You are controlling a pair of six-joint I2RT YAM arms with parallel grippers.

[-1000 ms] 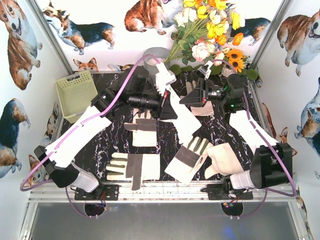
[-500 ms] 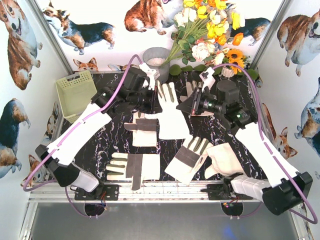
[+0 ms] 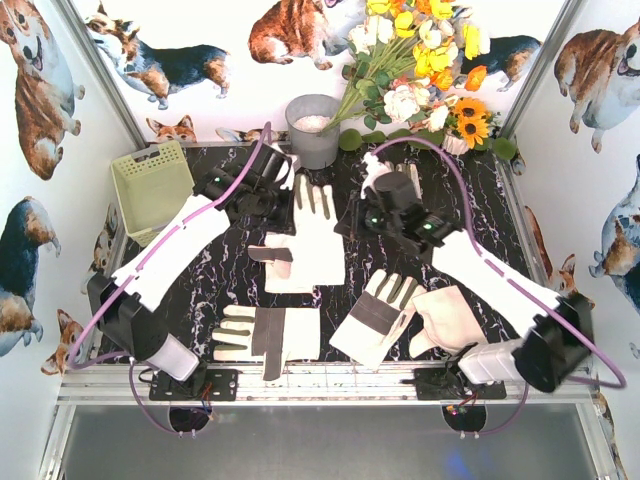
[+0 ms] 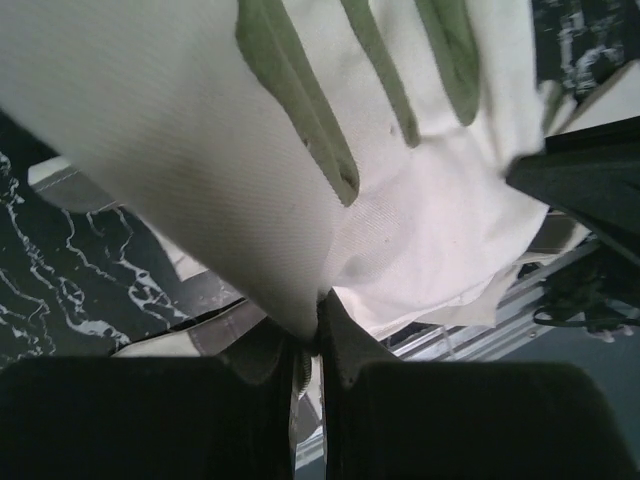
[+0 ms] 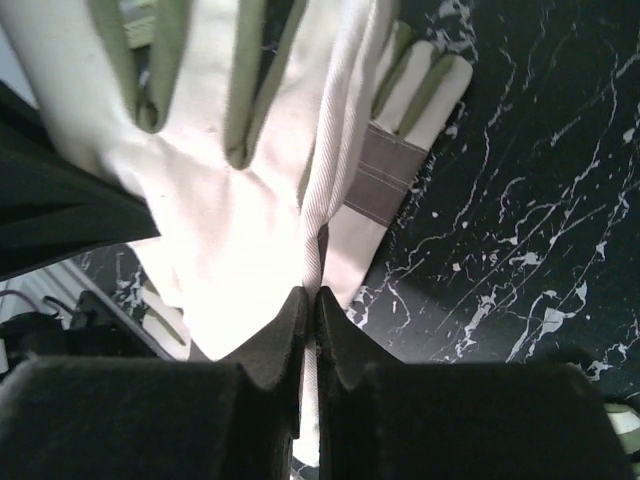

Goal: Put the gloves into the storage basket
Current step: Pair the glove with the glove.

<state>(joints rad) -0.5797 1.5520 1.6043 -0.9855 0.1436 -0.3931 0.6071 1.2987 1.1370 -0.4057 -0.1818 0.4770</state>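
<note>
Left tool (image 4: pixel 310 335) and right tool (image 5: pixel 311 300) clamped on glove (image 3: pixel 318 240), pointing away (long axis near-far)

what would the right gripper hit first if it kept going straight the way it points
The cream glove pinched in the right gripper fills the way ahead; what lies beyond it is mostly hidden.

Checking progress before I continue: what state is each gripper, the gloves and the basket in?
held glove: pinched from both sides, spread open, outside the basket.
left gripper: shut on its edge.
right gripper: shut on the same glove.
storage basket: upright, empty.
loose gloves: lying flat on the table.
</note>
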